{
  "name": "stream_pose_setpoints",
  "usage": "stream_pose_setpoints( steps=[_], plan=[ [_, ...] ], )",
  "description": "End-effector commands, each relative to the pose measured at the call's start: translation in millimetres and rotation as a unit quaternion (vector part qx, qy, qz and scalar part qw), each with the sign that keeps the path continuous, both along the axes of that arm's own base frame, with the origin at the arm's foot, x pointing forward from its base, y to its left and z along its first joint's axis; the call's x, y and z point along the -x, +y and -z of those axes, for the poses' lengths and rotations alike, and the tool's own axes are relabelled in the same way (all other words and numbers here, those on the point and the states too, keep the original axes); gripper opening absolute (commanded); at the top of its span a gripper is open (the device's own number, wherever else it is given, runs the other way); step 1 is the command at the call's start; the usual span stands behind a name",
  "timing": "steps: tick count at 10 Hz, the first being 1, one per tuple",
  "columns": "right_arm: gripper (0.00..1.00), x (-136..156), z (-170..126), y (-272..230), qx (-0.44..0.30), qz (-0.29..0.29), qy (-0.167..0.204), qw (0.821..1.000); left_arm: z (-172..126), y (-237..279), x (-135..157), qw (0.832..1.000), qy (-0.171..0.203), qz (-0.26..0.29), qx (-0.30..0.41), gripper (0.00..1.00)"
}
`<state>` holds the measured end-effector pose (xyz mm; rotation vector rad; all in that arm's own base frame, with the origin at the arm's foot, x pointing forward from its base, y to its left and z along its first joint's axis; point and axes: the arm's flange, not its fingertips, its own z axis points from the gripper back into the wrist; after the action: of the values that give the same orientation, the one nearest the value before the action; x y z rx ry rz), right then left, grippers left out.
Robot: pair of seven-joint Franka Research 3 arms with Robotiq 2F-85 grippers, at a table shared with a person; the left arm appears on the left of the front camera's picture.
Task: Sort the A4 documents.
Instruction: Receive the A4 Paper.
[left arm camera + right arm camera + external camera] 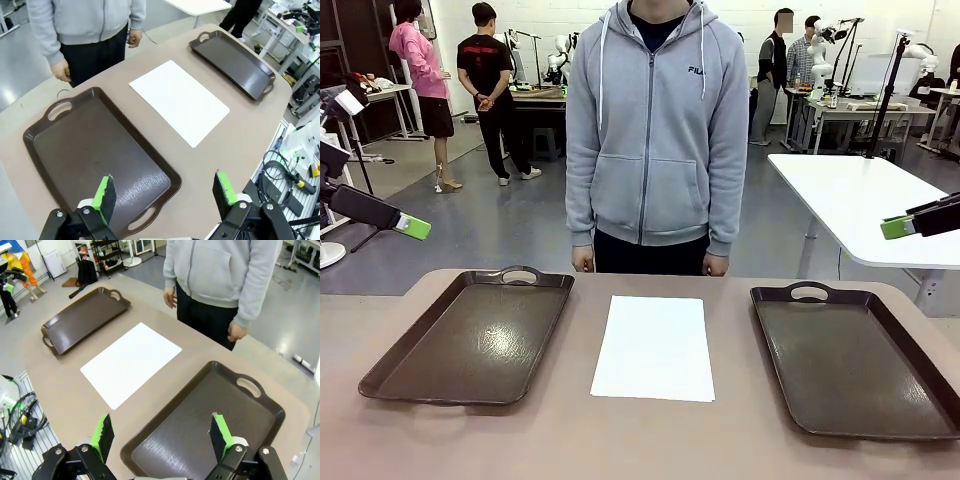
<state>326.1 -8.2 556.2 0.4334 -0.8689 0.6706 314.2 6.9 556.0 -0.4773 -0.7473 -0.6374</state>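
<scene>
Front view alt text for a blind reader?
White A4 paper lies between the left tray and right tray, both dark brown. A person in a grey hoodie stands behind; left gripper and right gripper hover at the sides.

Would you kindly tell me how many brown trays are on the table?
2. The left tray lies on the robot's left of the paper; the right tray lies on the other side. None seems hidden.

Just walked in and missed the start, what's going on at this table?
Nothing is being handled yet. White A4 paper lies between the left tray and the right tray; neither holds paper. The left pincer and right pincer hang open off to the sides. A person stands at the far side, hands down.
</scene>
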Motion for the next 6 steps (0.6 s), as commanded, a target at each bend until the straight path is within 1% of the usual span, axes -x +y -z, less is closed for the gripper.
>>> stream_pose_setpoints(
  steps=[1, 3, 6],
  plan=[
    [1.0, 32.1, 47.4, 11.1, 0.004, -0.01, 0.0, 1.0, 49.2, -18.8, 45.4, 1.0, -0.013, -0.011, -0.02, 1.0],
    [1.0, 31.1, 49.3, 11.4, 0.002, -0.01, 0.001, 1.0, 48.7, -17.5, 46.9, 0.999, -0.012, -0.017, -0.027, 1.0],
    [1.0, 32.5, 52.1, 11.3, 0.002, -0.011, 0.002, 1.0, 48.2, -17.5, 47.2, 0.999, -0.011, -0.01, -0.033, 1.0]
  ],
)
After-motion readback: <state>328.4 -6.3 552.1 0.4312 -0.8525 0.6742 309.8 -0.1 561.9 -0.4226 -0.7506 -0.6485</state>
